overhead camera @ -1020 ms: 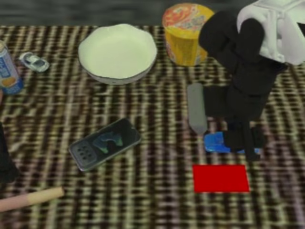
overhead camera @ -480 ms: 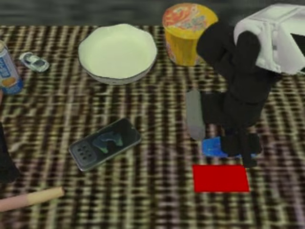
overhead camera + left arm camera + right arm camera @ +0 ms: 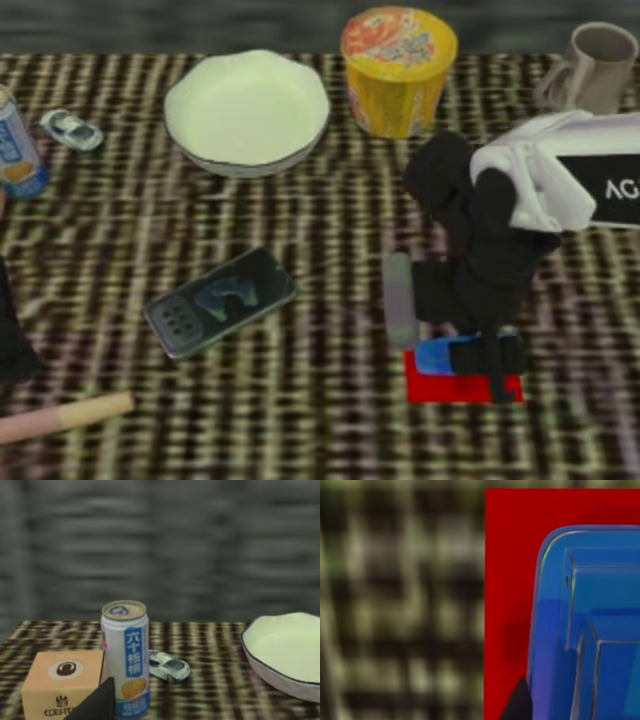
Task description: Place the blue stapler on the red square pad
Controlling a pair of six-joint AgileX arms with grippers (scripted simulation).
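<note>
Top view, right half of the table: the right gripper [image 3: 497, 358] is hanging over the red square pad [image 3: 450, 387], its black fingers closed around the blue stapler [image 3: 443, 354]. The stapler is lying crosswise over the pad's far edge, its left end showing and the rest hidden under the gripper. A grey bar [image 3: 399, 298] is part of the gripper's left side, near the pad's far left corner.

Right wrist view: the blue stapler [image 3: 585, 630] is filling the right part of the frame directly over the red square pad [image 3: 507, 580]; whether it is touching the pad cannot be told. A dark fingertip [image 3: 516, 704] is showing at its edge.

Far edge of the table: a cream bowl [image 3: 246, 110], a yellow noodle cup [image 3: 396, 70] and a grey mug [image 3: 591, 68] are standing well apart from the pad.

Left side: a blue-and-white can [image 3: 15, 145] and a small toy car [image 3: 72, 129] are sitting near each other; a phone [image 3: 220, 301] is lying toward the middle, and a pale stick [image 3: 65, 416] near the front edge.

Left arm: it is sitting parked at the table's left edge, and the state of its fingers cannot be told.
</note>
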